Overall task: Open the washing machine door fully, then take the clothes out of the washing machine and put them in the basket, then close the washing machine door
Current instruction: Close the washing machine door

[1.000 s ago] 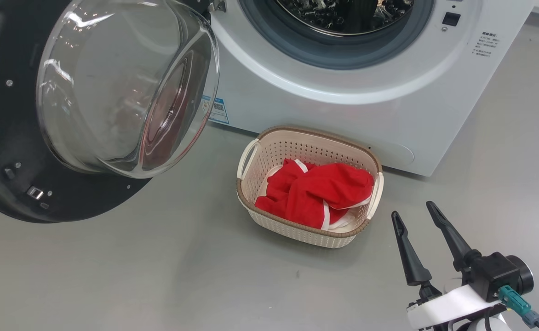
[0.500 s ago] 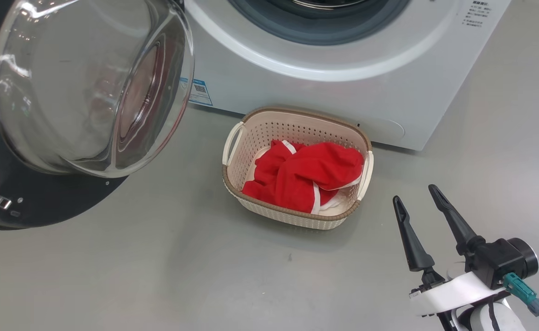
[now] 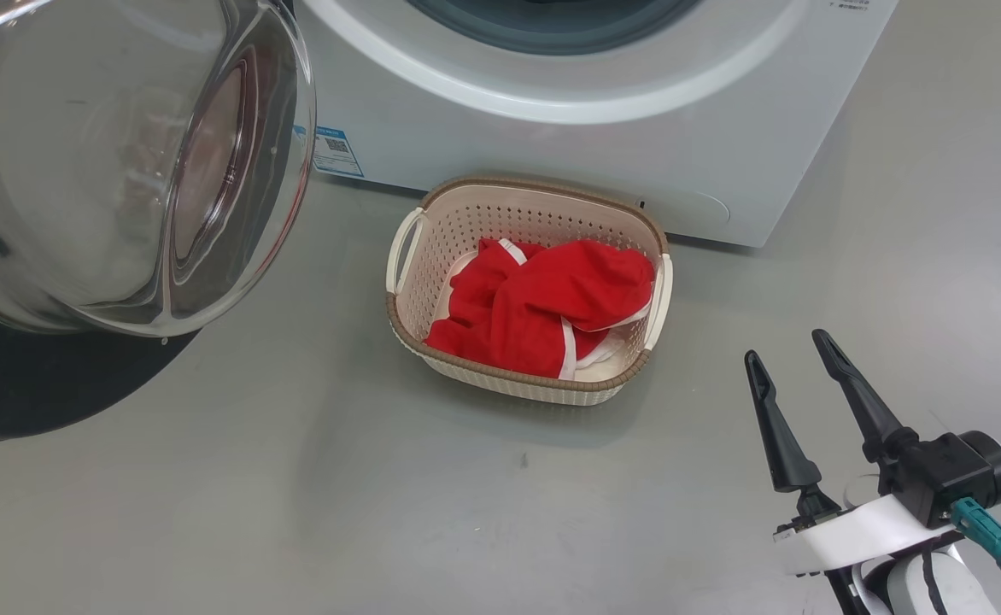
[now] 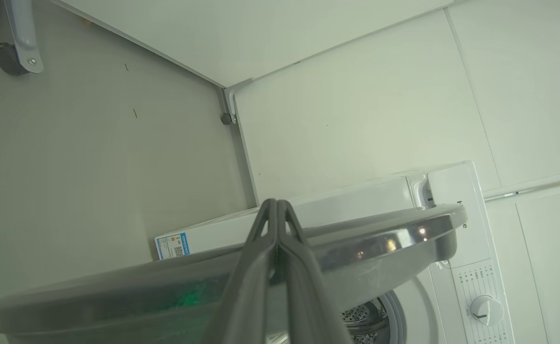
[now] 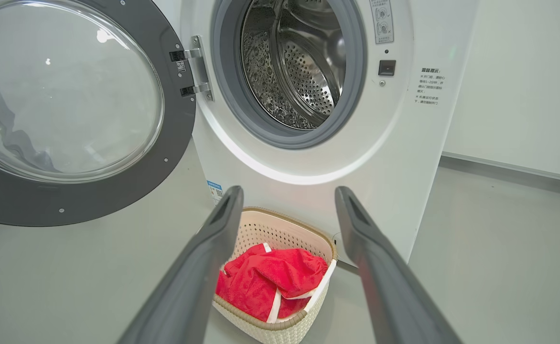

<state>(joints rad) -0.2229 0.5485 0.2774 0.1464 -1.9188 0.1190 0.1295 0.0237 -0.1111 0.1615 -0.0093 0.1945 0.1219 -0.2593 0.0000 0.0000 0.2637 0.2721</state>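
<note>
The washing machine [image 3: 569, 120] [image 5: 308, 157] stands with its door [image 3: 116, 171] [image 5: 70, 110] swung wide open to the left; the steel drum [image 5: 294, 62] looks empty. Red clothes [image 3: 543, 307] [image 5: 270, 282] with white trim lie in the cream basket [image 3: 432, 248] [image 5: 265, 224] on the floor in front of the machine. My right gripper [image 3: 791, 350] [image 5: 287, 196] is open and empty, low to the right of the basket. My left gripper [image 4: 277, 204] is shut with nothing in it, its tips just past the outer rim of the door [image 4: 380, 243].
Grey floor [image 3: 295, 478] surrounds the basket. White wall panels [image 4: 356, 95] stand behind and beside the machine. A wheeled leg [image 4: 17, 43] shows at the top left of the left wrist view. A control dial [image 4: 486, 309] sits on the machine's front panel.
The head camera has turned, so the door, machine and basket have slid left and up in the view. The right gripper stays open in about the same place.
</note>
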